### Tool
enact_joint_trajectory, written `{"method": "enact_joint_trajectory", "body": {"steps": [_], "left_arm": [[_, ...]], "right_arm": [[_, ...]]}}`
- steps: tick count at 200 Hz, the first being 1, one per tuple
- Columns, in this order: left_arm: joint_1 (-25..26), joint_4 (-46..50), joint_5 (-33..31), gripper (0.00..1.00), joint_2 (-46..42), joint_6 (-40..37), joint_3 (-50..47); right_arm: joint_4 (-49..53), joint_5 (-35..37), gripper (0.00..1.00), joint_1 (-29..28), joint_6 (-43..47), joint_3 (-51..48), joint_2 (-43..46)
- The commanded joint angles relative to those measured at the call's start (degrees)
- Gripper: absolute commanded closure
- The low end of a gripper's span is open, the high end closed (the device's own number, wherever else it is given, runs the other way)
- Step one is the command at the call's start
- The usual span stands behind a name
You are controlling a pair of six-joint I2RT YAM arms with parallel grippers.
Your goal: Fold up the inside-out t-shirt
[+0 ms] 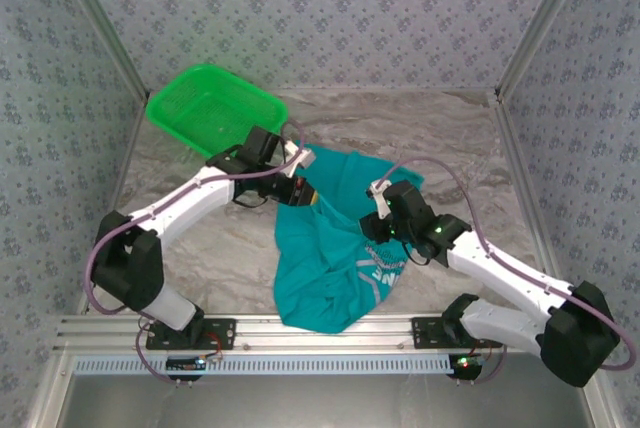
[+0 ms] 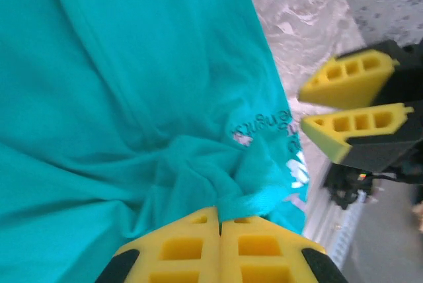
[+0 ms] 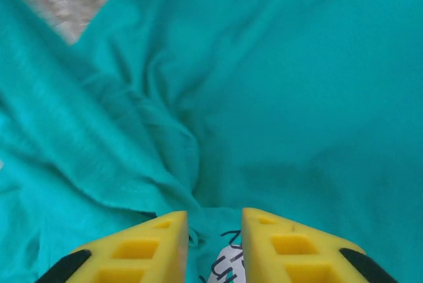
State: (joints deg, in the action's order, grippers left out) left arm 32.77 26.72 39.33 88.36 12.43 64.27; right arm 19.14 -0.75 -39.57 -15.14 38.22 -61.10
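So the t-shirt (image 1: 318, 273) is a crumpled teal heap in the middle of the desk (image 1: 200, 243), between my two arms. Its near end is slumped over the front edge by the rail (image 1: 130, 328), and some white lettering (image 1: 378, 273) peeks out low down. My left end effector (image 2: 220, 225) is clenched on a small bunched ridge of cloth right at its tips, close to a bit of printed text. My right end effector (image 3: 214, 220) is parted with nothing gripped, sitting over wrinkled fabric with a scrap of print showing between the fingers (image 3: 132, 250). Handling-wise I'd call this thing light, floppy, zero stiffness. It'll sag and drag wherever I'm not holding it, and a pinch in the middle probably just lifts a tent of one layer, maybe two. Not fragile, and I reckon not slippery either. Best places to take hold are the hem, shoulder seams or sleeve edges, at two points well apart so it hangs flat.
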Motion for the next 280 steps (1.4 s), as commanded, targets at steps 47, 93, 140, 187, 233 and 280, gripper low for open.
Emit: {"method": "enact_joint_trajectory", "body": {"steps": [47, 93, 140, 187, 233, 280], "left_arm": [[1.9, -3.79, 9.22, 1.0, 0.2, 10.88, -7.01], [1.7, -2.05, 9.5, 1.0, -0.95, 12.7, -7.59], [0.06, -4.24, 5.52, 1.0, -3.63, 23.04, -8.72], [0.07, -1.81, 4.35, 1.0, -3.62, 26.76, -7.41], [1.19, -1.06, 5.82, 1.0, -7.47, 27.19, -5.61], [2.71, -2.66, 6.95, 1.0, -8.98, 28.44, -4.12]], "right_arm": [[10.5, -0.49, 0.62, -8.66, 0.27, 6.3, -0.64], [12.31, 0.11, 0.65, -7.52, -8.09, 12.69, -12.09], [11.13, 7.23, 0.64, -11.79, -15.36, 16.27, -19.05], [9.84, 17.51, 0.52, -16.47, -29.35, 16.93, -19.18], [13.31, 24.16, 0.47, -15.83, -42.23, 18.02, -22.85], [18.95, 27.44, 0.4, -17.21, -45.99, 19.86, -25.96]]}}
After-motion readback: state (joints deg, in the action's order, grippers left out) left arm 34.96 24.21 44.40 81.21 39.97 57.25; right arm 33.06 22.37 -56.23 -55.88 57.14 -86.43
